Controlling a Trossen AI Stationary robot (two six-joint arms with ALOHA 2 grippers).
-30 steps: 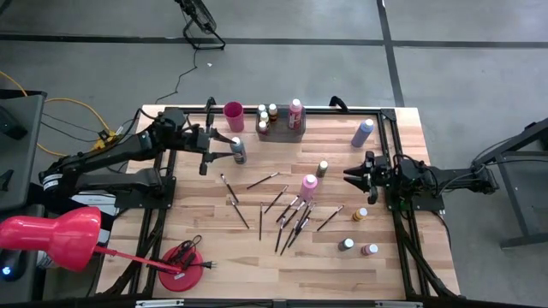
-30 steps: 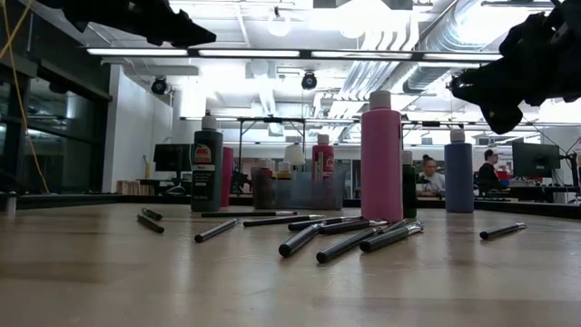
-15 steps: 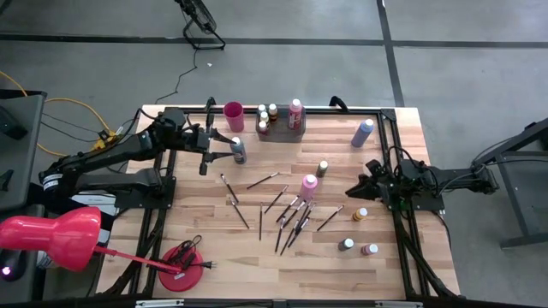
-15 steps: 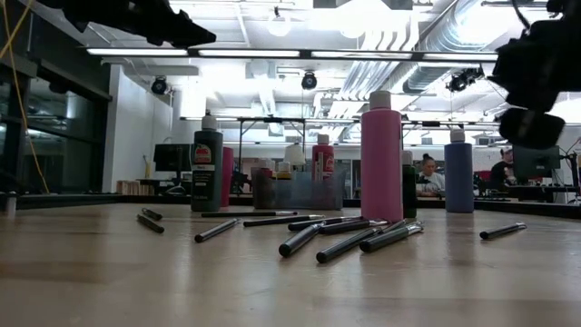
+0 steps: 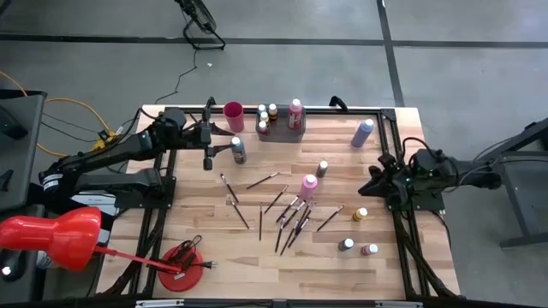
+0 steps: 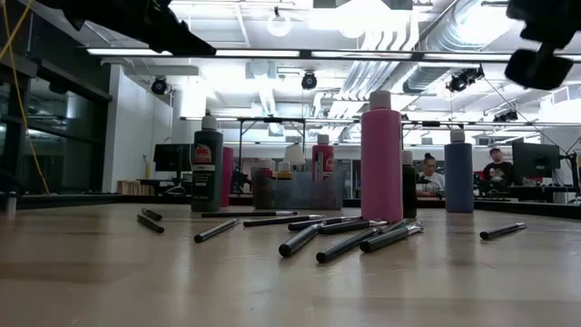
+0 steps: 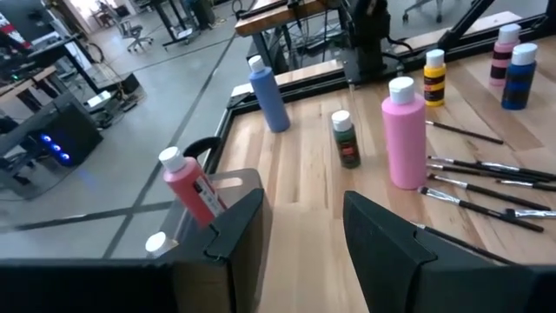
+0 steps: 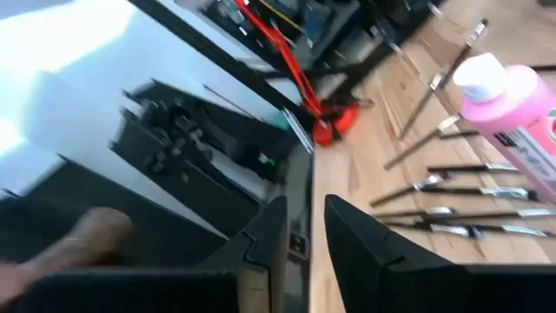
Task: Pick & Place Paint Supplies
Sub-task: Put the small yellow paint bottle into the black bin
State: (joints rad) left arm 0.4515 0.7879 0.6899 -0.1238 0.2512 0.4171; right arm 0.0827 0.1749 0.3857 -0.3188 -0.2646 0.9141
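1. The right end effector (image 5: 374,181) hovers by the right edge of the tabletop (image 5: 214,257), fingers a little apart with nothing between them, pointing inward.
2. Nearest it is the yellow bottle (image 5: 360,214), standing upright just toward the front edge; a dark-labelled bottle (image 5: 322,168) stands farther in, toward the back.
3. Beyond that the pink bottle (image 5: 308,186) stands near the middle, with the brushes (image 5: 291,224) fanned beside it, their long axes running mostly front-left to back-right.
4. The right arm looks nearer to all of these, so I judge the next reach is its own.
5. The left end effector (image 5: 207,152) waits near the back-left corner, fingers spread and empty, just beside a dark bottle (image 5: 238,151).
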